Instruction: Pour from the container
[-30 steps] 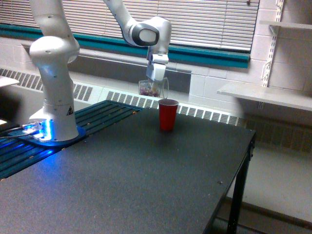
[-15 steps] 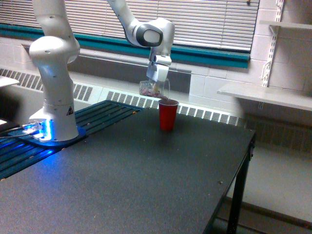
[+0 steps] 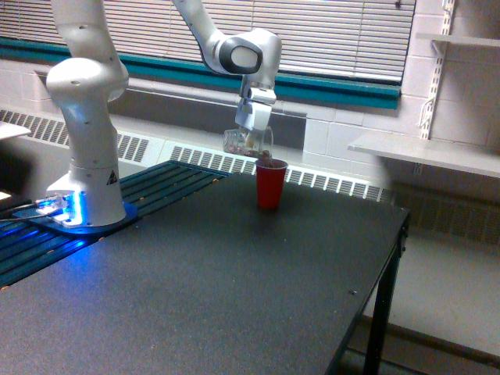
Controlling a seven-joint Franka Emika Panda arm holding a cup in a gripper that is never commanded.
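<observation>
Exterior view, the only one we have. We see the white arm's base (image 3: 84,156) standing at the exterior view's left on a blue-lit mounting plate (image 3: 70,219), with the arm arching up out of the top edge and back down near the middle of the picture. The wrist points sideways, and the gripper (image 3: 251,141) hangs just above and slightly to the left of the red cup (image 3: 270,184).

We note the container (image 3: 242,142), small and clear, clamped in the gripper and tipped over onto its side, mouth turned toward the red cup. Its open end sits right at the red cup's rim; whether the two touch we cannot tell. Pinkish-brown bits show faintly through the clear wall, and some dark matter appears at the lip of the red cup. The fingers are closed in on the container, holding it; the finger pads themselves are too small and blurred for us to pick out.

The red cup stands upright on the dark table (image 3: 234,297), toward its far edge. Behind it runs a radiator grille (image 3: 328,181) along the wall, below window blinds (image 3: 328,31). A white shelf (image 3: 430,152) is fixed to the wall at the exterior view's right.
</observation>
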